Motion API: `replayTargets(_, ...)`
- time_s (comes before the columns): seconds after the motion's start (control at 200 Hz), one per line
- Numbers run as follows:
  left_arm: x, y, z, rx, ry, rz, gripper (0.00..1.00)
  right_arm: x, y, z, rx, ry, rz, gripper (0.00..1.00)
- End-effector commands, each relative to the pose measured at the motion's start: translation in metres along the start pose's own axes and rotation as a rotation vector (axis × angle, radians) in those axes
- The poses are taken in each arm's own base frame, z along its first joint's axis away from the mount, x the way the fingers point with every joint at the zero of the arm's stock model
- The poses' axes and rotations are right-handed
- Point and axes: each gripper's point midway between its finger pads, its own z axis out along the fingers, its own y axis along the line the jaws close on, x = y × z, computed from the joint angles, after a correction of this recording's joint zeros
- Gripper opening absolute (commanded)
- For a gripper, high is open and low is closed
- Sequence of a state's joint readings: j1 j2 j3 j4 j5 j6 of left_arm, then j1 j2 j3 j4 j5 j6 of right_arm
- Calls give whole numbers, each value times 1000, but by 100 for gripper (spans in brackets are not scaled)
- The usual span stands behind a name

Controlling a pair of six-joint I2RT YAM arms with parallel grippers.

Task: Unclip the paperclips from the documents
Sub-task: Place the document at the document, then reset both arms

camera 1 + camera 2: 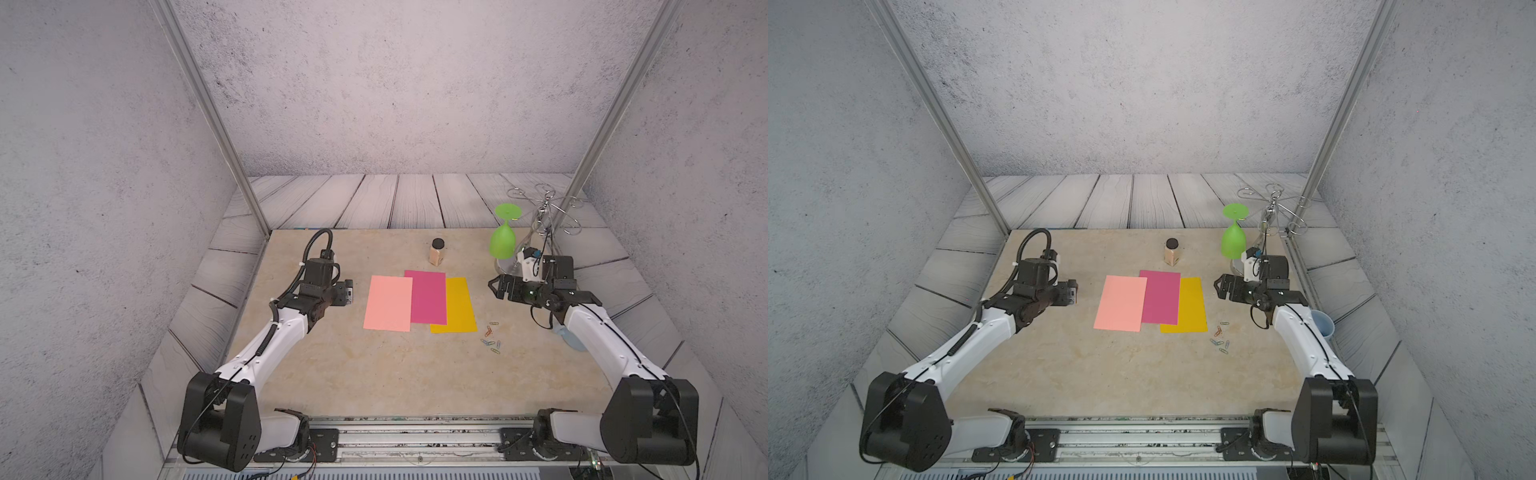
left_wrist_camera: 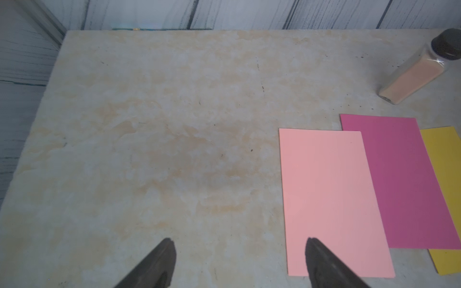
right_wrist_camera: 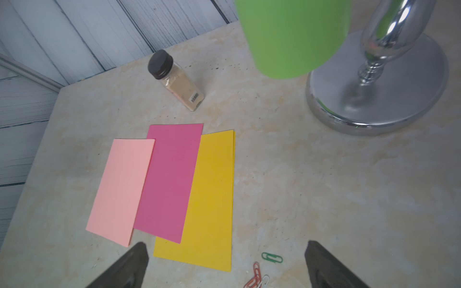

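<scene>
Marbled beige bench (image 1: pixel 332 374) carries the documents. A magenta paper sheet (image 1: pixel 428 297) lies in the middle, with a salmon pink paper sheet (image 1: pixel 388 303) overlapping its left edge and a yellow paper sheet (image 1: pixel 457 307) tucked under its right. Small coloured wire paperclips (image 1: pixel 490 338) lie loose on the bench, right of the magenta sheet and beside the yellow one. Behind the magenta sheet stands a clear black-lidded jar (image 1: pixel 436 252) of tan powder. The left pincer (image 2: pixel 239 249) and right pincer (image 3: pixel 226 245) both gape apart, empty.

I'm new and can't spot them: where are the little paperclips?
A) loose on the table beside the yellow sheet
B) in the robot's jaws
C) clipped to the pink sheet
A: the paperclips lie loose on the table beside the yellow sheet, clear of every paper.
</scene>
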State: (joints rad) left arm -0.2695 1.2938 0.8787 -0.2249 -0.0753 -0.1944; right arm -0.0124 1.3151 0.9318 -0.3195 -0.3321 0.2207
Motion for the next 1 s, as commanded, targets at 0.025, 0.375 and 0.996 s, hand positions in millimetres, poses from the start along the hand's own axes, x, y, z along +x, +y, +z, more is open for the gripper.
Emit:
replayTargets(0.025,-10,28,-5,-121,-111,13,85,-16,-34,15,163,-71,-67,99)
replayTargets(0.375,-6,75,-6,-239,-289,8,83,-5,-61,43,238,-206,-209,99)
replayTargets(0.996,13,113,32,-365,-331,-22,80,20,-63,52,204,-384,-300,99)
